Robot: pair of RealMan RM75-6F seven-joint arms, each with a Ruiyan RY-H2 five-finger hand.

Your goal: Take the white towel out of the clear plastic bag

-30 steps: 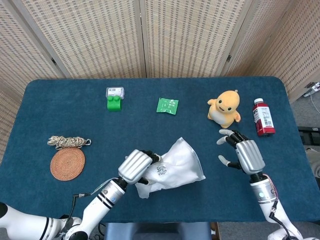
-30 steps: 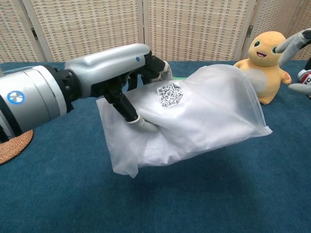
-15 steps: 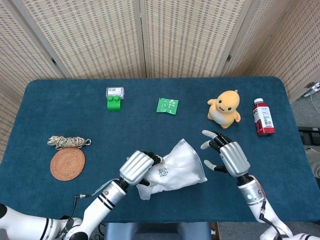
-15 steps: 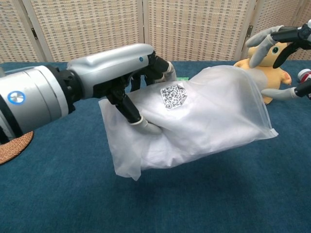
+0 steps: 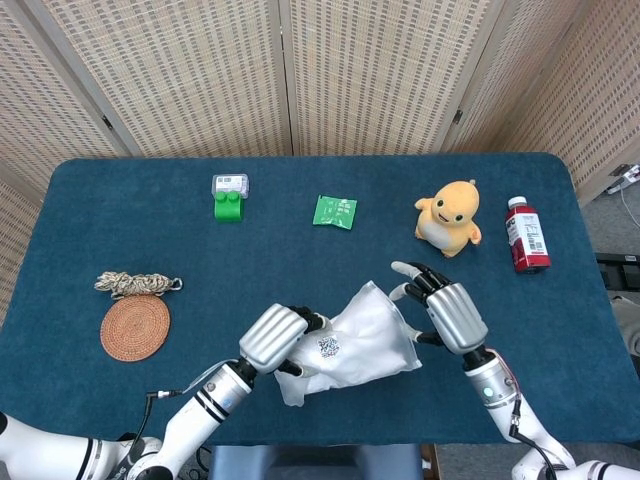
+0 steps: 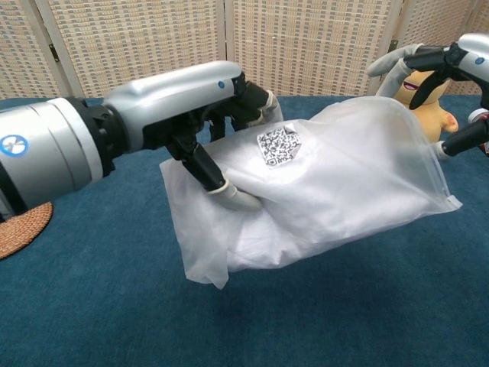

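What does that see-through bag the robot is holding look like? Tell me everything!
The clear plastic bag is cloudy and crinkly, with a white towel bunched inside and a square code sticker on top. The left robot hand grips its closed end and holds it up off the blue table. Its zip-edged mouth points toward the right robot hand, whose spread fingers are right at that edge.

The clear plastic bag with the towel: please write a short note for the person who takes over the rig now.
Left hand grips the clear plastic bag at its closed end, holding it above the table.
Right hand is open, fingers spread at the bag's mouth, holding nothing.
The white towel is fully inside the bag.
Done: bag lifted.
Left: open the mouth, pull the towel out.
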